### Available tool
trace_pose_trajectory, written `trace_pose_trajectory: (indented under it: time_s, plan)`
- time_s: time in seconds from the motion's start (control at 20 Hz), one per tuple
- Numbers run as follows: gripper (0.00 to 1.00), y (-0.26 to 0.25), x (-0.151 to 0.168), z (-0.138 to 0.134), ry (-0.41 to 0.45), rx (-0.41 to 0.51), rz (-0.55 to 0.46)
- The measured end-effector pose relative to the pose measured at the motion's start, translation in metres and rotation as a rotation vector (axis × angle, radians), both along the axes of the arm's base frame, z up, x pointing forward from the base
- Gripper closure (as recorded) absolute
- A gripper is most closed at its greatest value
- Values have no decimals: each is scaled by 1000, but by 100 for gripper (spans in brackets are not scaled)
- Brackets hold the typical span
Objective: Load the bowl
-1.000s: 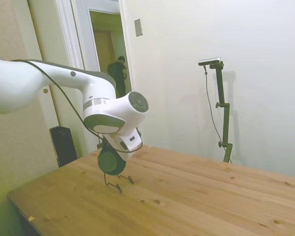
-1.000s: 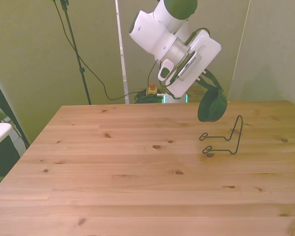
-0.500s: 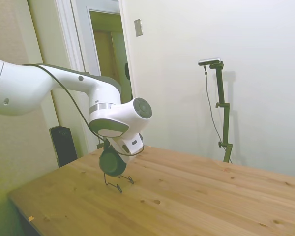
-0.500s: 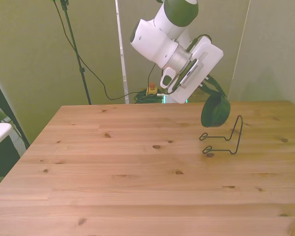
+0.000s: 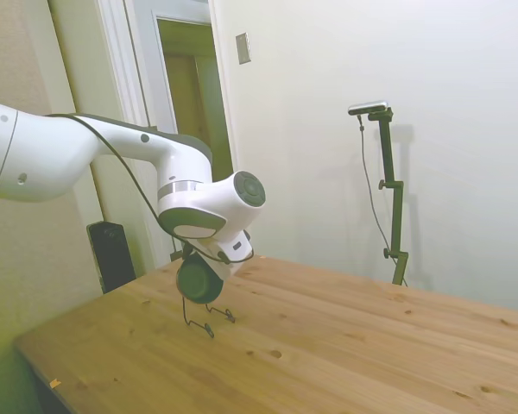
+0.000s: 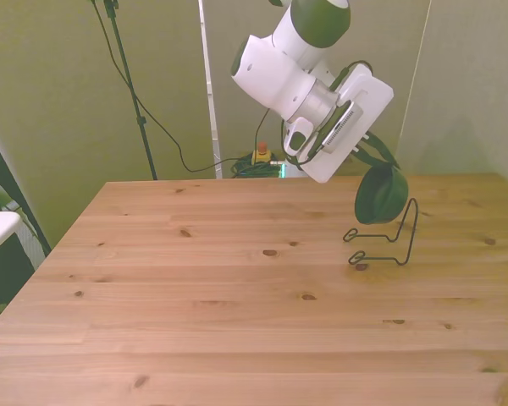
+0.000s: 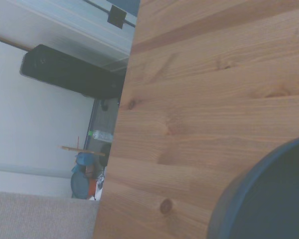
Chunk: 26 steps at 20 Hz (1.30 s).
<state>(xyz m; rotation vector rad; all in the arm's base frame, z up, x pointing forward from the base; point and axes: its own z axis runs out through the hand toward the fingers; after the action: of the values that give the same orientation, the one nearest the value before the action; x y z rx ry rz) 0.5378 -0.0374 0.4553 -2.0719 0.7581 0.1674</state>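
Jaws hidden but evidently pinching the bowl [image 6: 381, 194] on edge, gripper [image 6: 366, 162] holding it just above the wire rack [image 6: 388, 239]; judging: keep tilt, lower against the upright.

Bench [image 6: 195, 313]: broad wooden top, open across the whole of the front view's left and near side; free passage there. Obstacle: thin black wire rack [image 6: 388, 240], standing near the far corner on the front view's right, upright loop rising from two feet. Obstacle: dark green bowl [image 6: 381, 194], held tilted just above the rack, close against its upright. Bench beyond the rack stays bare to the edge.
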Motion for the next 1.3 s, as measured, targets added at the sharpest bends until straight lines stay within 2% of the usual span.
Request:
trace_pose_trajectory:
  time_s: [0.35, 0.65, 1.3]
  plan:
    - [100, 4, 9, -38, 55, -7, -4]
    - [100, 14, 10, -33, 37, -16, 6]
    - [100, 17, 9, -56, 56, -41, -14]
